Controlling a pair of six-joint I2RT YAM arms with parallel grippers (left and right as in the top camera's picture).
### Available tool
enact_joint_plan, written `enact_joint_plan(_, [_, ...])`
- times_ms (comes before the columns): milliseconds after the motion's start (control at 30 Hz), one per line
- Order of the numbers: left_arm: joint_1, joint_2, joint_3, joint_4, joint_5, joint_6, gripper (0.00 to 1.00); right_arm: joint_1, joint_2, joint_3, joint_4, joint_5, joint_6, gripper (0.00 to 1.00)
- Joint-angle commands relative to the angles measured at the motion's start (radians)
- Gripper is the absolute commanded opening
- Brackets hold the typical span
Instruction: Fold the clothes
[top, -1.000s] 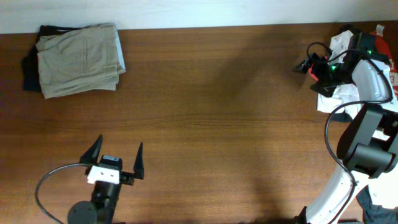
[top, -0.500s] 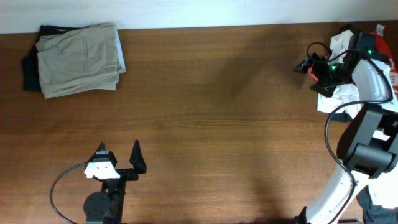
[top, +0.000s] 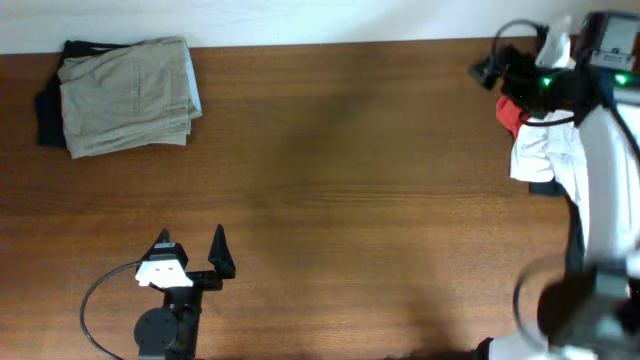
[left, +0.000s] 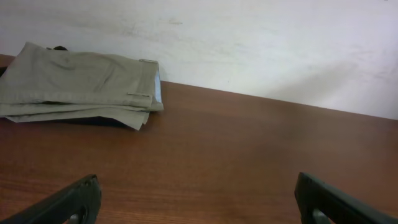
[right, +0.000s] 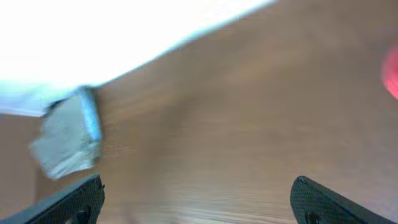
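Note:
The clothes, a pale khaki-green pair of shorts (top: 125, 95), lie folded at the table's back left corner, on top of a black garment (top: 48, 105). The left wrist view shows them at far left (left: 81, 84), and the right wrist view shows them blurred and far off (right: 65, 140). My left gripper (top: 190, 255) is open and empty near the front edge, well away from the shorts; its fingers frame bare wood (left: 202, 205). My right gripper (top: 483, 72) is open and empty at the back right, above the table (right: 199, 199).
White cloth (top: 545, 150) and red cloth (top: 510, 115) lie in a heap at the right edge beside my right arm. A red blur shows at the right wrist view's edge (right: 392, 74). A pale wall (left: 249, 43) runs behind the wooden table (top: 340, 200).
My right arm has risen and swung toward the back edge, looming larger overhead. My left arm moved down a second ago and has since stayed still. The shorts have not moved.

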Motion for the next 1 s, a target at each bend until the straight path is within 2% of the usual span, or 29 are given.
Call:
enact_joint_plan(0, [-0.003,-0.008,-0.006,0.000,-0.013,-0.008,0.99,0.150,-0.230,0.010,-0.001,-0.004,-0.006,0.99])
enact_joint_plan(33, [-0.003,-0.008,-0.006,0.000,-0.013,-0.008,0.99,0.194,-0.298,0.010,-0.003,0.011,-0.042,0.99])
enact_joint_plan(67, [-0.003,-0.008,-0.006,0.000,-0.013,-0.008,0.99,0.227,-0.368,0.010,0.010,0.113,-0.095,0.99])
enact_joint_plan(133, [-0.003,-0.008,-0.006,0.000,-0.013,-0.008,0.99,0.265,-0.506,-0.010,-0.080,0.314,-0.097,0.99])
enact_joint_plan(167, [-0.003,-0.008,-0.006,0.000,-0.013,-0.008,0.99,0.270,-0.587,-0.075,-0.097,0.372,-0.097,0.99])
enact_joint_plan(233, [-0.003,-0.008,-0.006,0.000,-0.013,-0.008,0.99,0.270,-0.763,-0.340,0.005,0.441,-0.097,0.99])
enact_joint_plan(267, [-0.003,-0.008,-0.006,0.000,-0.013,-0.008,0.99,0.270,-0.861,-0.510,0.120,0.440,-0.097,0.99])
enact_joint_plan(300, [-0.003,-0.008,-0.006,0.000,-0.013,-0.008,0.99,0.271,-1.009,-0.762,0.305,0.439,-0.097,0.99])
enact_joint_plan(400, [-0.003,-0.008,-0.006,0.000,-0.013,-0.008,0.99,0.283,-1.328,-1.273,0.628,0.436,-0.100,0.99])
enact_joint_plan(500, [-0.003,-0.008,-0.006,0.000,-0.013,-0.008,0.99,0.283,-1.603,-1.670,0.900,0.409,-0.100,0.99])
enact_joint_plan(567, [-0.003,-0.008,-0.006,0.000,-0.013,-0.008,0.99,0.283,-1.712,-1.747,0.924,0.428,-0.101,0.99])
enact_joint_plan(667, [-0.003,-0.008,-0.006,0.000,-0.013,-0.008,0.99,0.283,-1.717,-1.759,0.948,0.463,-0.101,0.99])
enact_joint_plan(767, [-0.003,-0.008,-0.006,0.000,-0.013,-0.008,0.99,0.283,-1.717,-1.759,0.833,0.466,-0.139,0.99])
enact_joint_plan(967, [-0.003,-0.008,-0.006,0.000,-0.013,-0.008,0.99,0.283,-1.717,-1.759,0.824,0.466,-0.138,0.99])
